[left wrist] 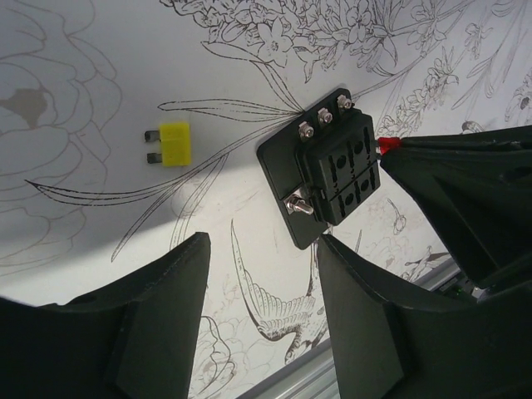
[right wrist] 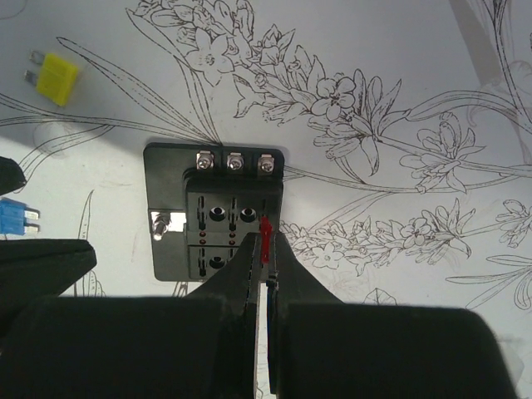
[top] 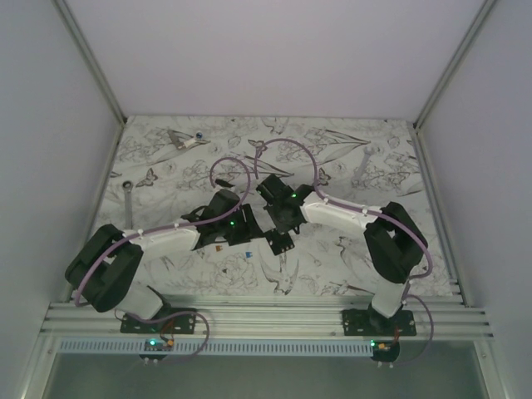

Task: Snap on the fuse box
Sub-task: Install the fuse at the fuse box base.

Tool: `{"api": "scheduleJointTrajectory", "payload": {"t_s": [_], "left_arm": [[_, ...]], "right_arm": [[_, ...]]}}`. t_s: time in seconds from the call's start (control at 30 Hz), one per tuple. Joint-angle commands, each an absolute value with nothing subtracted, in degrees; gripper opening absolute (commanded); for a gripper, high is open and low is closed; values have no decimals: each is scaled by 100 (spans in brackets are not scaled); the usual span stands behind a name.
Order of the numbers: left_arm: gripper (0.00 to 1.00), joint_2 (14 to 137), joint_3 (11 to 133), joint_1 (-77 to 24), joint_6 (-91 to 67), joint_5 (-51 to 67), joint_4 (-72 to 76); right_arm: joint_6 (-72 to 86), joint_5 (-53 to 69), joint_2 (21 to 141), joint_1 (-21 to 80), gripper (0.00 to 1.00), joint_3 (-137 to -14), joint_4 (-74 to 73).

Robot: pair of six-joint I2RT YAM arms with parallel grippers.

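Note:
The fuse box (right wrist: pixel 218 193) is a small black block on a black base plate, lying flat on the flower-patterned table; it also shows in the left wrist view as the fuse box (left wrist: pixel 337 170) and from above as the fuse box (top: pixel 279 242). My right gripper (right wrist: pixel 266 249) is shut on a small red fuse (right wrist: pixel 266 233), whose tip is at a slot on the box's right side. My left gripper (left wrist: pixel 264 249) hangs open just beside the box with nothing between its fingers. The right finger (left wrist: pixel 366 299) is close to the base plate's corner.
A loose yellow fuse (left wrist: pixel 174 143) lies left of the box, and a blue fuse (right wrist: pixel 15 218) lies near it. A wrench (top: pixel 127 195) lies at the table's left side and a metal part (top: pixel 184 139) at the back left. An aluminium rail (top: pixel 249 320) runs along the near edge.

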State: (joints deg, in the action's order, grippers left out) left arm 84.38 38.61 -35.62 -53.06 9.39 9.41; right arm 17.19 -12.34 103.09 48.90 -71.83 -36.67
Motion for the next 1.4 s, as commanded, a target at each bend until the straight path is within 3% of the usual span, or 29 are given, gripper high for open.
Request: {"api": "scheduleJointTrajectory", "payload": {"t_s": [0.0, 1.07, 1.37], "left_arm": [[58, 8446, 3813, -3524, -5353, 1046, 1037], [89, 8206, 3640, -3440, -5458, 1036, 1074], [93, 8139, 3627, -3428, -5480, 1027, 1073]], "right_arm": [[1812, -1417, 10381, 4939, 0, -7383, -3727], [1962, -1488, 10442, 4889, 0, -7032, -3337], [1960, -1468, 10219, 4887, 0, -6981, -3295]]}}
